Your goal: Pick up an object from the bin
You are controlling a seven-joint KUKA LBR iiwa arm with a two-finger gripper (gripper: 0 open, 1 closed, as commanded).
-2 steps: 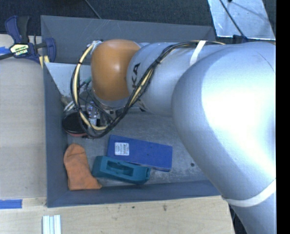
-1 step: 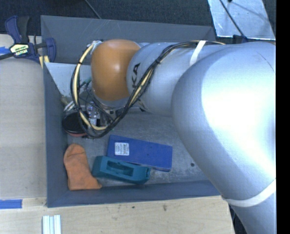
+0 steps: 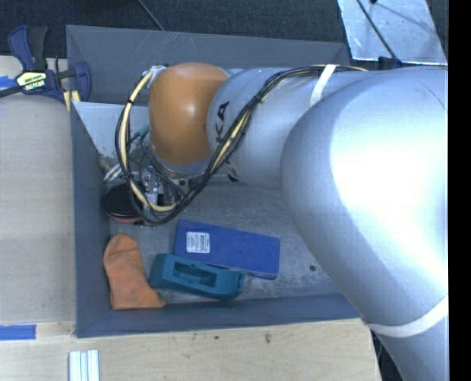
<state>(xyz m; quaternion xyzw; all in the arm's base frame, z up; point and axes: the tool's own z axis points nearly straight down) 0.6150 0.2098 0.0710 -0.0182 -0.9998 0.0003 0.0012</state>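
Note:
My gripper point(image 3: 151, 184) is low in the bin's left part, largely hidden under the arm's wrist. Right beside it on its left lies a round black thing point(image 3: 120, 203) like a lid or puck, touching or nearly touching the gripper. Below that, an orange lumpy cloth-like piece point(image 3: 126, 273) lies by the bin's left wall near the front corner. A flat blue box with a white label point(image 3: 229, 248) lies on the floor in front of the gripper. A teal plastic block with a recess point(image 3: 194, 276) rests against its front edge.
The thick silver arm covers the bin's right half and back. A pale sheet leans in the back left corner behind the gripper. A strip of bare grey floor shows right of the blue box.

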